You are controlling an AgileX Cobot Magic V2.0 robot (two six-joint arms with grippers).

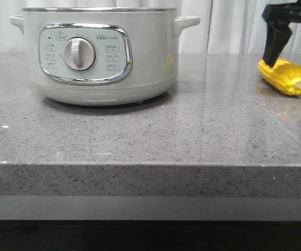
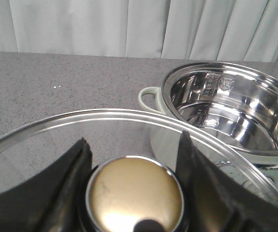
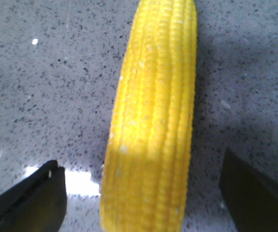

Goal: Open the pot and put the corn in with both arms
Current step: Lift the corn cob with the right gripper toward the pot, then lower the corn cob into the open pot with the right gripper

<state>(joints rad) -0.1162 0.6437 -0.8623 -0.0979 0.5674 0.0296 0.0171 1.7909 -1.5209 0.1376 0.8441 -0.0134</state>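
Observation:
The pot (image 1: 100,55) stands at the back left of the counter with its lid off and its steel rim bare. The left wrist view shows its shiny empty inside (image 2: 230,113). My left gripper (image 2: 134,140) is shut on the gold knob (image 2: 135,193) of the glass lid (image 2: 105,115) and holds it beside the pot; this gripper is out of the front view. The corn (image 1: 286,77) lies on the counter at the far right. My right gripper (image 1: 292,61) is open just above it, one finger on each side of the cob (image 3: 153,121), not touching.
The grey speckled stone counter (image 1: 192,136) has its front edge (image 1: 150,164) near the camera. A pale curtain (image 1: 229,26) hangs behind. The pot's side handle (image 2: 151,96) points towards the held lid.

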